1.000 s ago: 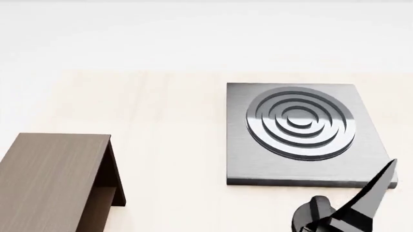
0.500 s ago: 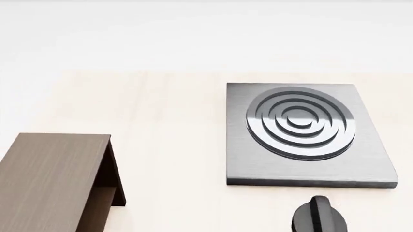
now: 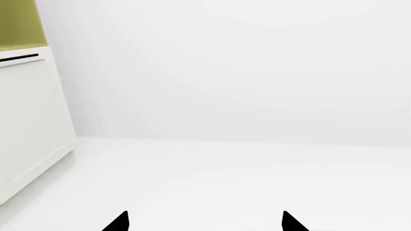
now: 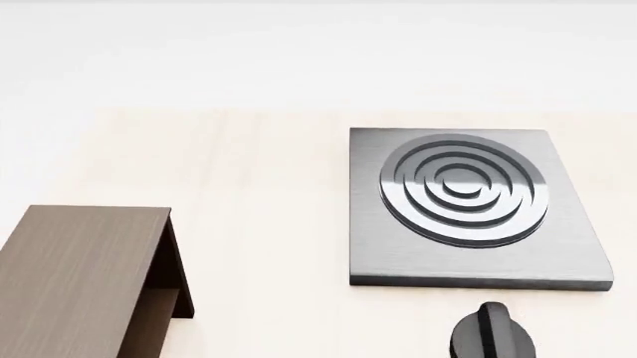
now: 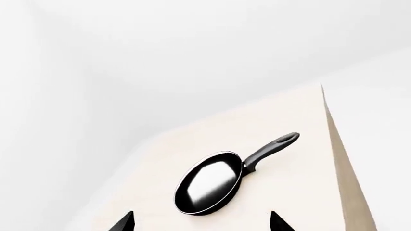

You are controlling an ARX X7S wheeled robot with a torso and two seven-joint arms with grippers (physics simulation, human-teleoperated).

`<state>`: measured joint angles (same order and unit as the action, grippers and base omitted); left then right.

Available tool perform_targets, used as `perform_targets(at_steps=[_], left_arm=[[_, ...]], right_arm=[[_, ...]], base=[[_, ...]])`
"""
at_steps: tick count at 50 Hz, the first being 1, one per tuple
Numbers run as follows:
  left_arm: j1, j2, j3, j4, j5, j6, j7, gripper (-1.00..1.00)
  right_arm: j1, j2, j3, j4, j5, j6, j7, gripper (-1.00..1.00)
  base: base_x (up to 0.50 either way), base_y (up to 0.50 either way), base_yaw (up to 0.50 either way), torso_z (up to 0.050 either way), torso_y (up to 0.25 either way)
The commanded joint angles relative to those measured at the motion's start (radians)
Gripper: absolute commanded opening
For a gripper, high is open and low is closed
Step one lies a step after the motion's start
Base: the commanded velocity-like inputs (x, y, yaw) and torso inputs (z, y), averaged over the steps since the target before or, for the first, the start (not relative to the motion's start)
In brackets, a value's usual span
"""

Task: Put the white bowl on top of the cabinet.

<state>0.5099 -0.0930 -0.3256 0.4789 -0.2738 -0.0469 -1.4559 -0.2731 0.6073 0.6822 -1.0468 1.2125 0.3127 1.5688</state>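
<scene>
The white bowl shows in none of the views. The dark brown cabinet stands at the near left of the pale table in the head view, its flat top bare. Neither arm shows in the head view. My left gripper is open, its two black fingertips wide apart with only white floor and wall beyond them. My right gripper is also open and holds nothing; it hovers over the table, short of a black frying pan.
A grey metal stove plate with concentric rings lies at the right of the table, with a black knob in front of it. The frying pan's handle points toward the table's near edge. A white cupboard stands beside the left gripper.
A black part of the right arm that showed at the lower right of the head view one second ago has left that view. Nothing else has moved.
</scene>
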Motion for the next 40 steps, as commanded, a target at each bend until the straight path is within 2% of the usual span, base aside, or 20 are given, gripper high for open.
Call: perform_targets(at_steps=[1,12,22,33,40], left_arm=[[0.000,0.000,0.000,-0.005,-0.001,0.002,0.000,1.00],[0.003,0.001,-0.001,-0.003,-0.001,0.003,-0.001,1.00],[0.003,0.000,-0.001,-0.003,-0.001,0.003,-0.001,1.00],[0.003,0.000,-0.001,-0.002,-0.001,0.002,-0.001,1.00],[0.000,-0.001,0.000,-0.003,0.000,-0.001,-0.001,1.00]], right_arm=[[0.093,-0.116,0.186,0.001,0.148,0.217,0.001,1.00],[0.174,-0.231,0.330,0.000,0.227,0.449,0.002,1.00],[0.423,-0.372,0.536,0.003,0.312,0.904,0.002,1.00],[0.628,-0.428,0.538,0.009,0.326,1.233,0.001,1.00],[0.652,-0.444,0.443,0.036,0.289,1.255,0.001,1.00]], base=[[0.00,0.00,0.00,0.000,0.000],[0.00,0.00,0.00,0.000,0.000],[0.00,0.00,0.00,0.000,0.000],[0.00,0.00,0.00,0.000,0.000],[0.00,0.00,0.00,0.000,0.000]])
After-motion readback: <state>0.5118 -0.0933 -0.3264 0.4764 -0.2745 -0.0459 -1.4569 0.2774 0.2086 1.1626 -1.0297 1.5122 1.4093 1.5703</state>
